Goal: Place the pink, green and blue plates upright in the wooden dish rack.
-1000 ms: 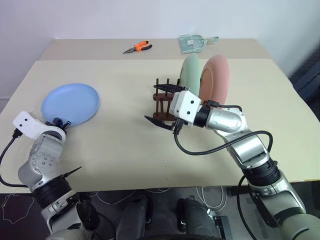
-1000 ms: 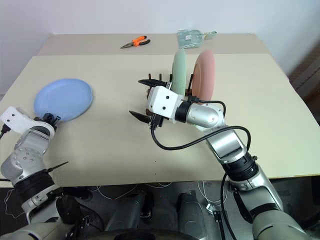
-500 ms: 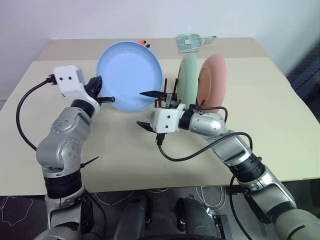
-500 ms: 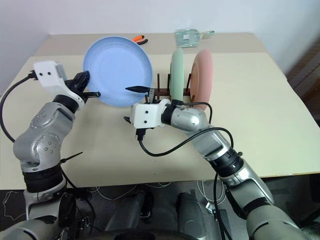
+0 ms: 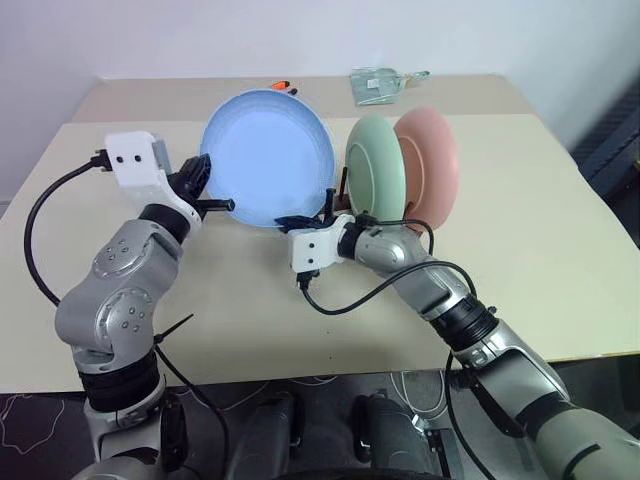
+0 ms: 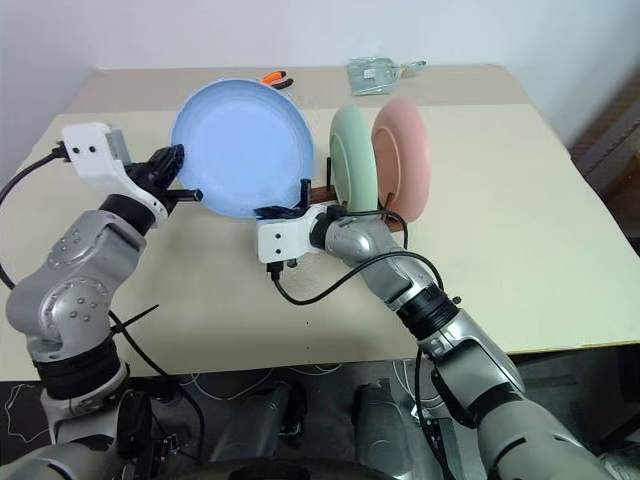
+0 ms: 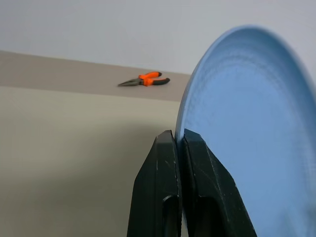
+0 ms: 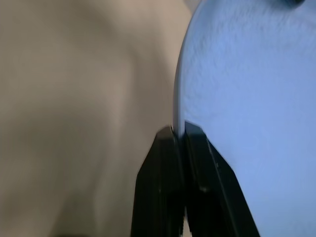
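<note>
1. Table [image 5: 520, 260]: fills mid frame.
2. Blue plate [image 5: 268, 160]: upright, upper centre, just left of green plate [image 5: 372, 172] & pink plate [image 5: 430, 165] standing in wooden dish rack [image 6: 322, 194].
3. Left gripper [image 5: 208, 192]: clamped on blue plate's left rim.
4. Right gripper [image 5: 303, 222]: clamped on its lower rim, nearer rack; free pegs lie right of plate.

plates [image 5: 403, 175] in rack [image 6: 322, 192] — pliers [image 7: 144, 79] behind, seemingly

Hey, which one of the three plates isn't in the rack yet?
The round blue plate. Both the left gripper and right gripper are shut on its rim, holding it upright, while the green plate and pink plate already stand in the wooden dish rack.
</note>
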Available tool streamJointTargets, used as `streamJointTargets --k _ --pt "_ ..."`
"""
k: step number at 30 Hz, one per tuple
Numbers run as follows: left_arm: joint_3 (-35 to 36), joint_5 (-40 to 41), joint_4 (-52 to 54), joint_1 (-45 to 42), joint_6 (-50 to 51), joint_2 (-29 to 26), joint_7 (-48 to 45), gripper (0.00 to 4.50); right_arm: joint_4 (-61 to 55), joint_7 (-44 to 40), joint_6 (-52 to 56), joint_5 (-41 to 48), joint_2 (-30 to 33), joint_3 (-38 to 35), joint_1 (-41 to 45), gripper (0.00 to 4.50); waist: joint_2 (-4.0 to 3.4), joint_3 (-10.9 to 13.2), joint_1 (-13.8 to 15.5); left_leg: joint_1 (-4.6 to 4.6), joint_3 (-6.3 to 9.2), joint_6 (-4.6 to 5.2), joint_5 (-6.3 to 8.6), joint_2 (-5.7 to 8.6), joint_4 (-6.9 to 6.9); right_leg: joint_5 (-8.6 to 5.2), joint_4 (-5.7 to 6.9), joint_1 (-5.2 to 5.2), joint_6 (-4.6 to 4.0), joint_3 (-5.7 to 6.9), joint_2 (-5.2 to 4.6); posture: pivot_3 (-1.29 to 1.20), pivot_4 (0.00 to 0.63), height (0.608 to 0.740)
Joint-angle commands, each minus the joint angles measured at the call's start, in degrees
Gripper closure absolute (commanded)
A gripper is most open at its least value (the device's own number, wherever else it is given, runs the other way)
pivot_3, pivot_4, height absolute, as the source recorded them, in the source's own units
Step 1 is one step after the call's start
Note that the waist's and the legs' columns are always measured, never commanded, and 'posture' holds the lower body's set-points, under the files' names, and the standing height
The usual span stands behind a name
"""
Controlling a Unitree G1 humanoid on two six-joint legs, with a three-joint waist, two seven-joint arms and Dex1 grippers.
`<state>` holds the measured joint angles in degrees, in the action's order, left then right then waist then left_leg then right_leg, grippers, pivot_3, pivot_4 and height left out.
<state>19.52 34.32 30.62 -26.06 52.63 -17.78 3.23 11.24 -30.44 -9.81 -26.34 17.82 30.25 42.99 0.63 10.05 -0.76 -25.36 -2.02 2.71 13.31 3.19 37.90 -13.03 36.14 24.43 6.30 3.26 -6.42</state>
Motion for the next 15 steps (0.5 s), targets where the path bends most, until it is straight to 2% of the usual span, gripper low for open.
streamJointTargets --k 1,2,5,9,12,15 --pt "1.85 0.99 2.61 -0.02 -1.37 -0.62 -0.56 4.5 0.47 3.26 -1.74 -1.58 -1.32 -1.49 2.53 4.43 -0.01 0.0 -0.02 0.0 0.0 0.0 0.0 0.0 0.0 0.0 0.0 0.0 0.0 0.0 0.0 0.0 0.15 0.74" --pt "2.56 1.63 2.52 -0.11 -1.97 -0.3 -0.72 4.5 0.82 3.69 -2.3 -1.92 -1.58 -1.51 2.81 4.43 -0.01 0.0 -0.02 0.0 0.0 -0.01 0.0 0.0 0.0 0.0 0.0 0.0 0.0 0.0 0.0 0.0 0.15 0.74" --pt "5.43 3.83 2.49 -1.27 -4.39 0.99 -0.48 3.55 2.09 4.73 -4.08 -2.54 -2.44 -1.6 3.91 4.5 -0.01 0.0 -0.04 0.0 0.0 -0.04 0.02 0.0 0.0 0.0 0.0 0.0 0.0 0.0 0.0 0.0 0.15 0.74" --pt "12.11 7.28 1.24 -4.04 -9.59 2.18 1.82 1.54 3.7 5.97 -6.45 -1.86 -3.13 -2.33 6.03 4.5 0.0 0.0 -0.05 0.0 0.02 -0.08 0.02 0.0 0.0 0.0 -0.01 0.0 0.0 0.0 0.01 0.0 0.15 0.74" --pt "17.71 8.9 -1.3 -5.62 -13.45 1.39 4.14 1.54 3.92 5.73 -8.6 1.01 -3.26 -4.19 7.14 4.5 0.0 0.0 -0.11 0.0 0.03 -0.07 0.0 0.0 0.0 0.0 0.0 0.0 0.0 0.0 0.01 0.0 0.15 0.74" --pt "17.8 3.91 -3.56 -0.36 -16.02 -4.27 0.14 1.54 0.38 1.21 -8.45 11.52 -4.27 -8.77 6.71 4.5 -0.02 0.01 -0.26 0.01 0.03 -0.04 -0.02 0.0 -0.03 0.0 0.0 0.0 0.0 0.0 0.03 0.0 0.15 0.74"
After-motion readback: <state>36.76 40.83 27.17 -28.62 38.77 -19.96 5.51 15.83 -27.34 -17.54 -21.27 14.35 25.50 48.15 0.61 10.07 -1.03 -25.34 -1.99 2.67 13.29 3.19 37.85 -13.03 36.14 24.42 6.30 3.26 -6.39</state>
